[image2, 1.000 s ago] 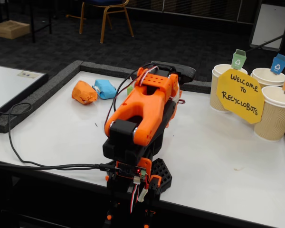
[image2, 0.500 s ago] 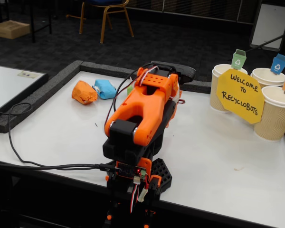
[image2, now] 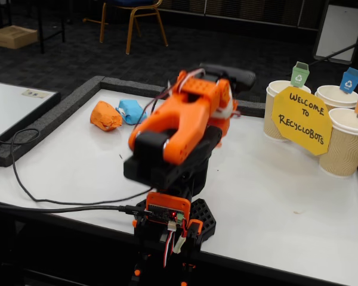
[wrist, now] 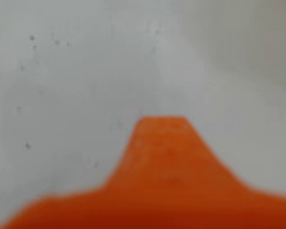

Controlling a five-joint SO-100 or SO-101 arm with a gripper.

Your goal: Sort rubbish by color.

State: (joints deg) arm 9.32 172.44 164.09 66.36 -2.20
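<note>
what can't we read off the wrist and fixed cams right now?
- Green wad: hidden behind the arm in the fixed view; only the orange wad and blue wad show.
- Jaws: open or shut unclear. The wrist view is a blur of one orange finger over the white table; the fixed view has the arm's body in front.
- Cups: contents not visible.

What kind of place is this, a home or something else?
Probably a demo booth in a hall or classroom: a yellow handwritten "Welcome to Recyclobots" sign, dark carpet floor, and a metal-legged chair behind the white table.
</note>
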